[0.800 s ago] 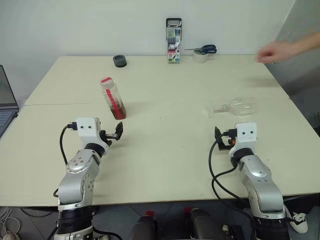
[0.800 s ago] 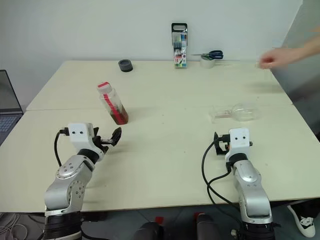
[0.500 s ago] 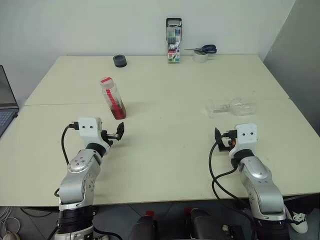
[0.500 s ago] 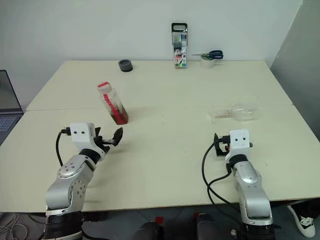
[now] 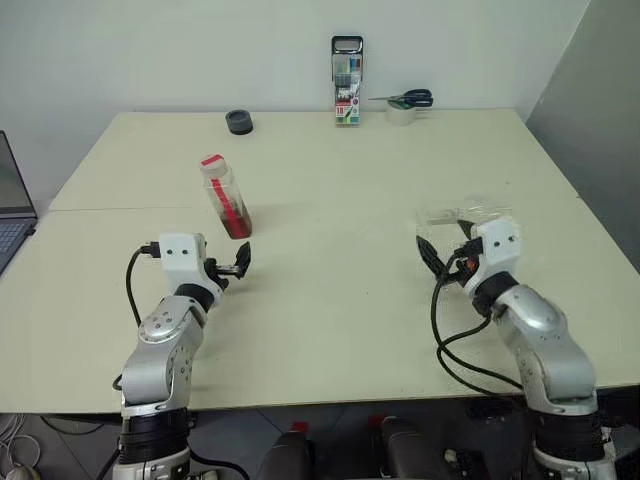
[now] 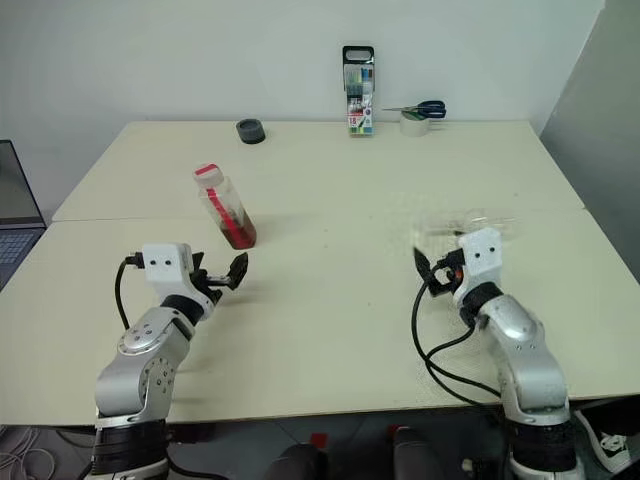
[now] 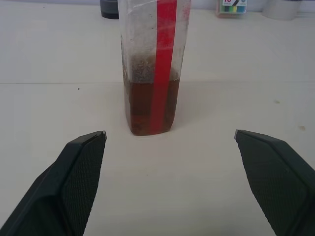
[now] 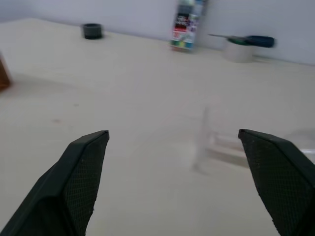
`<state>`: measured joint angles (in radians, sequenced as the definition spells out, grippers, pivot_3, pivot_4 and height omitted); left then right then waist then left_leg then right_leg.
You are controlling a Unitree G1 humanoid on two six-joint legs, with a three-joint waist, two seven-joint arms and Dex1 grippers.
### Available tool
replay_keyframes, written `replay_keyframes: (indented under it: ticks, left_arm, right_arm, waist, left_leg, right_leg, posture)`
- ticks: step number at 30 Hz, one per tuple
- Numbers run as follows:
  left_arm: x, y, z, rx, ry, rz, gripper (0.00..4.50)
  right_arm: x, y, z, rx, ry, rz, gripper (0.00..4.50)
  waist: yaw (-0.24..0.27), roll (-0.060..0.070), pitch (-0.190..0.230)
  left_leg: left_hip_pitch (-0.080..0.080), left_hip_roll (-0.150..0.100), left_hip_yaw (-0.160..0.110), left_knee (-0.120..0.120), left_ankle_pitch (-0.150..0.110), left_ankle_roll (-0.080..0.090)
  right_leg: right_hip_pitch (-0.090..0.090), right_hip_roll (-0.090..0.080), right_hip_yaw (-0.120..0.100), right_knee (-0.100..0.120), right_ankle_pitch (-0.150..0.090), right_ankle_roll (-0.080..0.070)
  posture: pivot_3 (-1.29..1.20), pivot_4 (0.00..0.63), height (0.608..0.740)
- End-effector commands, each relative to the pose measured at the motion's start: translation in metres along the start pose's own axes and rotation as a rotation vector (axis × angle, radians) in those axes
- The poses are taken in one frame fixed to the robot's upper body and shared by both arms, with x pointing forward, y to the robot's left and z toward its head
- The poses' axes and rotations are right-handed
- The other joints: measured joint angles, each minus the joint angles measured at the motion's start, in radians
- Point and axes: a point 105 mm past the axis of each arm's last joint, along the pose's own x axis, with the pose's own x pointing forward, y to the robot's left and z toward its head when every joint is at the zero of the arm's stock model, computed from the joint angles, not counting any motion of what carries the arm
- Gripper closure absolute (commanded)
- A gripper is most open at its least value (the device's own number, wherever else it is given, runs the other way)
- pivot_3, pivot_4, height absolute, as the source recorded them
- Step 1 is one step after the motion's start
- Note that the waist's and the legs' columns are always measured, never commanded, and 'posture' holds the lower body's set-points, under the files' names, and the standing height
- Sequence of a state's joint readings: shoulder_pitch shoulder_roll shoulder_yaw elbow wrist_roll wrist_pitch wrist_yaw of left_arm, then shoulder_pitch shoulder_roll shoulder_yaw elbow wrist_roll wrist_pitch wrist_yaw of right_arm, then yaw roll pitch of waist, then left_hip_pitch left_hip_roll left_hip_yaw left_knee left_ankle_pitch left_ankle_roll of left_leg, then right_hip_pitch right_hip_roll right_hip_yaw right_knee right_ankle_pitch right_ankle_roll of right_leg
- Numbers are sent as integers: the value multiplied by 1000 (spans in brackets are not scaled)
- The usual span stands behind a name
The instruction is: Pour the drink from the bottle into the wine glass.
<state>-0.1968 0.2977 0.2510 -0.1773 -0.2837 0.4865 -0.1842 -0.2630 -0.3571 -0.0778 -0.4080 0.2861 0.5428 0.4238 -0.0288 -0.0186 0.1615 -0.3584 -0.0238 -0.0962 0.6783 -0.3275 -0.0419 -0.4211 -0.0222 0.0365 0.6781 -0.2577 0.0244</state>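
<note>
The bottle stands at the table's left middle, clear with a red cap and a red label strip. The reddish-brown drink fills its lower part. My left gripper is open just in front of the bottle, which sits between the fingers and a short way beyond them in the left wrist view. The wine glass lies on its side at the right, foot towards the table's middle. My right gripper is open just short of it, and that wrist partly hides the bowl. The right wrist view shows the glass's foot ahead.
Along the pale table's far edge are a black round object, a tall marker case, a tape roll and blue-handled scissors. A laptop sits at the left edge.
My right arm has moved forward towards the lying glass and turned leftward. A person's hand at the far right has left the view. The left gripper has barely moved.
</note>
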Motion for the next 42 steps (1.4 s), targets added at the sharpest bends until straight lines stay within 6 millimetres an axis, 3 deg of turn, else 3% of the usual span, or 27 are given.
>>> replay_keyframes:
  ticks: [1, 9, 18, 42]
  left_arm:
    - [3, 1, 18, 22, -65, 6, 15]
    - [11, -4, 24, 31, -88, -5, 15]
    - [24, -1, 34, 77, -99, 26, 15]
    - [73, 4, 66, 95, -207, 27, 15]
  right_arm:
    - [0, 25, 43, 23, -110, 258, 0]
    - [-1, 59, 68, 63, -118, 569, 0]
    - [10, 62, 71, 48, -144, 541, 0]
    - [7, 67, 79, 22, -172, 536, 0]
  waist:
    - [0, 0, 0]
    - [1, 0, 0]
    - [2, 0, 0]
    - [3, 0, 0]
  left_leg:
    - [0, 0, 0, 0, 0, 0]
    - [-1, 0, -2, 0, -1, 1]
    - [-2, 0, -2, 0, 0, 0]
    - [-3, 0, -3, 0, 0, 0]
  right_leg:
    - [0, 0, 0, 0, 0, 0]
    - [0, 0, -1, -2, 0, 0]
    - [0, -1, -2, -2, 0, 0]
    - [-2, -1, -2, -2, 0, 0]
  posture:
    - [0, 150, 740]
    - [0, 150, 740]
    - [0, 150, 740]
    - [0, 150, 740]
